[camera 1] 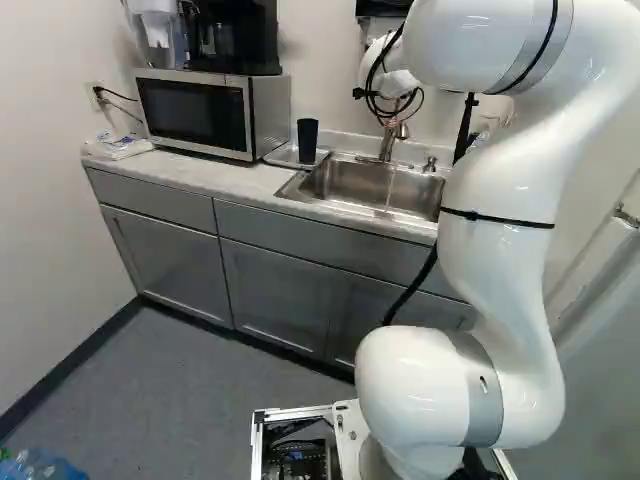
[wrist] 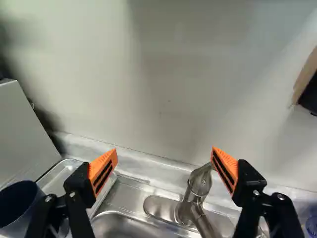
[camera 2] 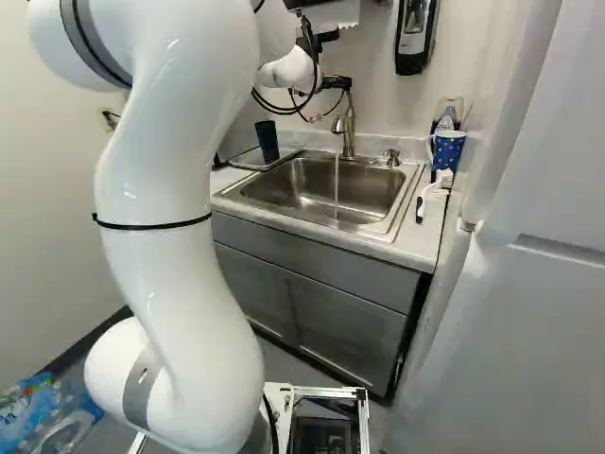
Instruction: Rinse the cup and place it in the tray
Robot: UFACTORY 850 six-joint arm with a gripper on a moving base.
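Jaws wide open and empty, I see the cup [camera 1: 307, 141] in the tray [camera 1: 281, 158], upper middle of the left base view; water [camera 2: 337, 184] runs, rinsing probably done.

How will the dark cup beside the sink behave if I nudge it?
The cup looks taller than wide and narrows downward, so a high push may tip it. The tray under it looks like smooth metal, so a low push will probably slide it.
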